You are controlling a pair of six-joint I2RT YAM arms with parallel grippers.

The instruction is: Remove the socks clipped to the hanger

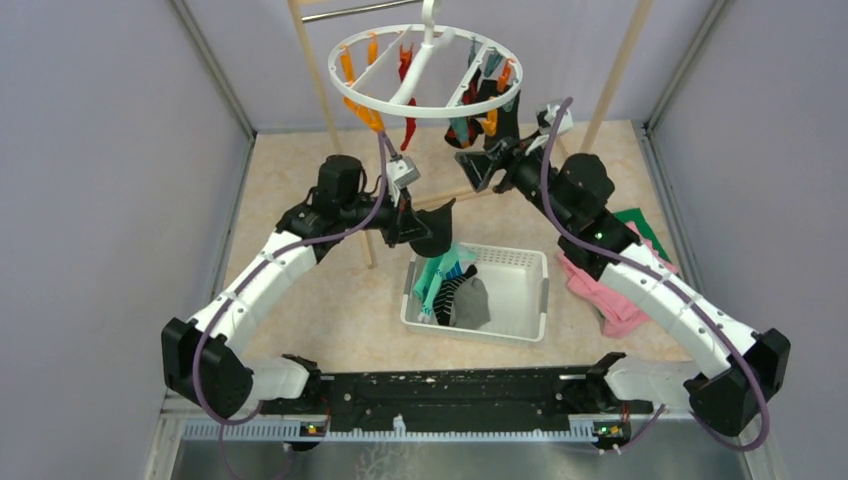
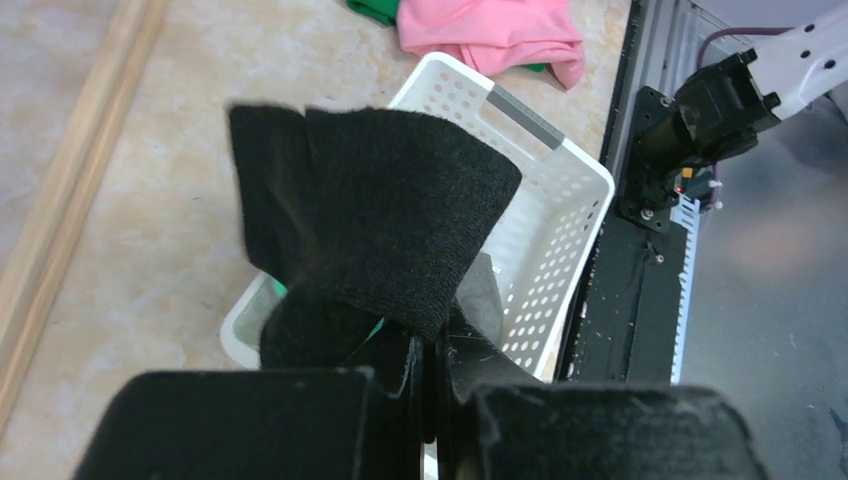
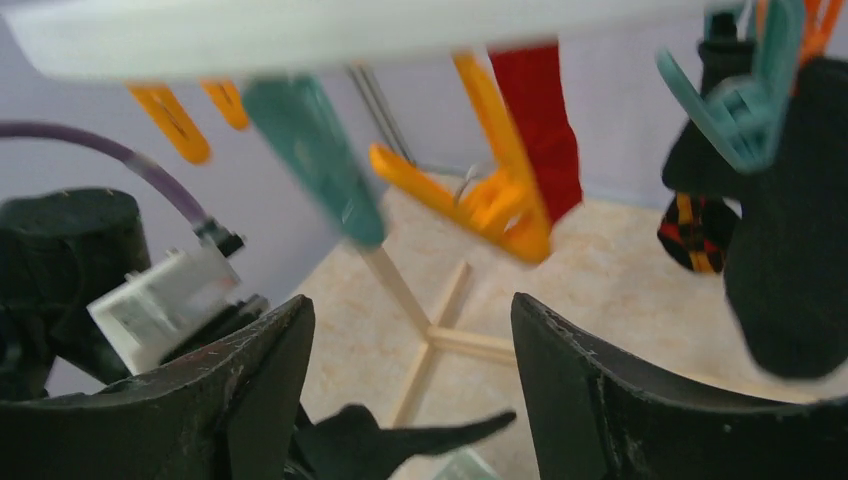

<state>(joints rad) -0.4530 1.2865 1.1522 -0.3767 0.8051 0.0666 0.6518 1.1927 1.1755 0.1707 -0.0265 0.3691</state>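
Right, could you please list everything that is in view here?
hanger: one, white, hanging at the back
clips: several, orange and teal, dangling from the hanger
clipped socks: at least three, red, black, argyle, on the hanger
basket: one, white, mid-table
basket socks: count unclear, teal and grey, in the basket
black sock: one, in the left pincer over the basket's edge
pink cloth: one, pink, right of the basket
green cloth: one, green, by the pink cloth
rack: one, wooden, at the back
left pincer: one, black, shut on the black sock
right pincer: one, black, open, just below the hanger
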